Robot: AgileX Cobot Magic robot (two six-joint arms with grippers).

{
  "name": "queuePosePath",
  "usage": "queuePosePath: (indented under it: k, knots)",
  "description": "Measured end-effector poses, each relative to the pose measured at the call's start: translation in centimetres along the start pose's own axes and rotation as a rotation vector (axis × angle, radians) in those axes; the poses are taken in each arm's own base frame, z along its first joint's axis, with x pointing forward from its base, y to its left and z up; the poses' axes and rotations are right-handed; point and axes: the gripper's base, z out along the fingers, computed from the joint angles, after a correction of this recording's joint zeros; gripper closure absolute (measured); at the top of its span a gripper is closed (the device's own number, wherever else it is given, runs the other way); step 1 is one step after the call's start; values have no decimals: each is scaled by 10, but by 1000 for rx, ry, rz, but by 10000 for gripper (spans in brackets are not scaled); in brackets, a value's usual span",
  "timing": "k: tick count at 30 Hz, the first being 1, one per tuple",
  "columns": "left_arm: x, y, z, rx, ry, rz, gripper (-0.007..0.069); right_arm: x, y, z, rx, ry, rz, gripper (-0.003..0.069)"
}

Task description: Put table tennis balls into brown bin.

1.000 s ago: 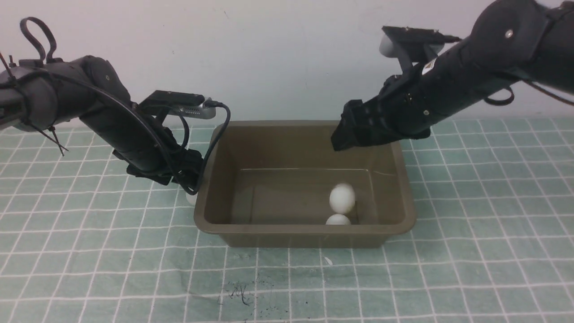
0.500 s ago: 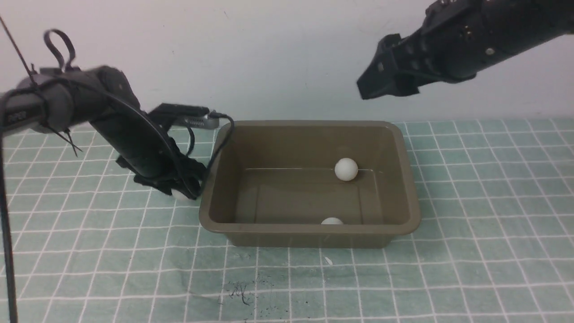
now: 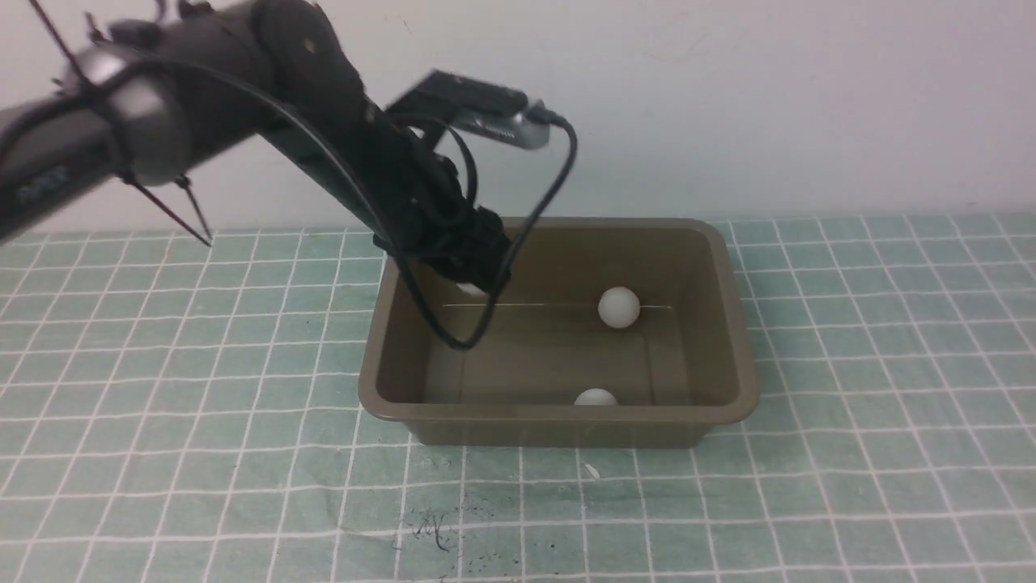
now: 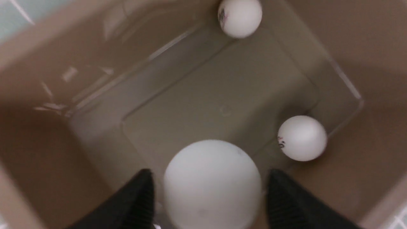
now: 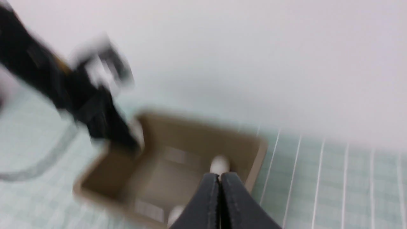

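The brown bin (image 3: 740,324) stands mid-table. Two table tennis balls lie inside it, one by the far wall (image 3: 619,308) and one against the near wall (image 3: 596,397). My left gripper (image 3: 472,275) hangs over the bin's far left part, letting go of the third ball (image 3: 469,287). In the left wrist view that ball (image 4: 211,184) sits between the black fingers (image 4: 140,200), above the bin floor (image 4: 206,95) and the two loose balls (image 4: 240,17) (image 4: 302,138). My right gripper (image 5: 220,175) is shut and empty, high above the bin (image 5: 197,122), out of the front view.
A green cloth with a white grid (image 3: 890,405) covers the table, with a dark smudge (image 3: 437,530) near the front. A plain wall stands close behind the bin. The left arm's cable (image 3: 502,300) droops into the bin.
The left arm lifted the ball from the cloth left of the bin and swung it over the bin. The right arm rose and left the front view.
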Motion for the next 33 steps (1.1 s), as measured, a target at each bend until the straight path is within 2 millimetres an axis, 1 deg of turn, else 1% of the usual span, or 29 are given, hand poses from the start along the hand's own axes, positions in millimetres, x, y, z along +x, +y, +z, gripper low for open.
queuePosePath:
  k: [1, 3, 4, 5, 6, 7, 8, 9, 10, 11, 12, 13, 14, 15, 16, 18, 19, 20, 21, 22, 23, 24, 25, 27, 31, 32, 33]
  knots:
    - [-1, 0, 6, -6, 16, -21, 85, 15, -4, -17, 2, -110, -1, 670]
    - [-3, 0, 6, -11, 33, -71, 49, 37, -9, -35, -1, -246, -1, 670]
    - [-7, -1, 0, -19, 26, -92, 50, 47, -11, -41, 0, -279, 1, 670]
    - [-10, -2, -9, -28, 32, -115, 73, 61, -13, -46, -1, -323, 4, 670]
    - [-13, -5, -23, -40, 29, -131, 127, 73, -16, -47, 3, -349, 8, 670]
    - [-14, -9, -44, -61, 23, -141, 252, 82, -18, -47, 5, -364, 9, 670]
    - [-15, -13, -64, -80, -1, -143, 345, 89, -19, -47, 8, -374, 11, 670]
    - [-12, -18, -89, -116, -20, -135, 485, 93, -20, -46, 9, -383, 13, 670]
    - [-9, -23, -107, -128, -48, -130, 536, 97, -21, -45, 13, -386, 11, 670]
    - [-1, -32, -133, -144, -91, -126, 576, 100, -21, -45, 11, -398, 15, 670]
    - [9, -41, -153, -155, -129, -118, 600, 101, -22, -44, 13, -401, 15, 670]
    - [10, -40, -151, -156, -121, -119, 603, 102, -22, -44, 13, -404, 14, 670]
    - [34, -59, -186, -164, -209, -92, 622, 103, -23, -43, 20, -407, -1, 670]
    - [36, -58, -182, -164, -202, -95, 623, 103, -23, -43, 22, -408, -4, 670]
    - [64, -72, -202, -163, -282, -73, 629, 104, -23, -42, 26, -405, -9, 670]
    - [93, -82, -217, -165, -380, -59, 629, 104, -23, -42, 29, -404, -13, 670]
    - [94, -80, -212, -166, -376, -62, 629, 104, -23, -42, 29, -404, -12, 670]
    - [120, -84, -217, -175, -472, -55, 629, 105, -24, -41, 32, -400, -15, 670]
    - [134, -86, -218, -182, -535, -52, 629, 105, -24, -41, 33, -399, -15, 670]
    - [144, -87, -222, -188, -587, -48, 629, 105, -24, -41, 33, -399, -15, 670]
    - [158, -87, -219, -196, -645, -47, 629, 105, -24, -41, 34, -399, -16, 670]
    - [169, -89, -222, -201, -696, -43, 629, 105, -24, -41, 34, -398, -17, 670]
    - [178, -88, -219, -203, -731, -46, 629, 105, -24, -41, 35, -397, -17, 670]
    - [198, -91, -221, -196, -822, -55, 629, 105, -24, -41, 36, -395, -17, 670]
    - [221, -94, -223, -181, -924, -71, 629, 105, -24, -41, 36, -395, -17, 670]
    - [240, -98, -230, -170, -998, -69, 629, 105, -24, -41, 36, -395, -17, 670]
    - [249, -99, -230, -169, -1017, -64, 629, 105, -24, -41, 36, -395, -17, 670]
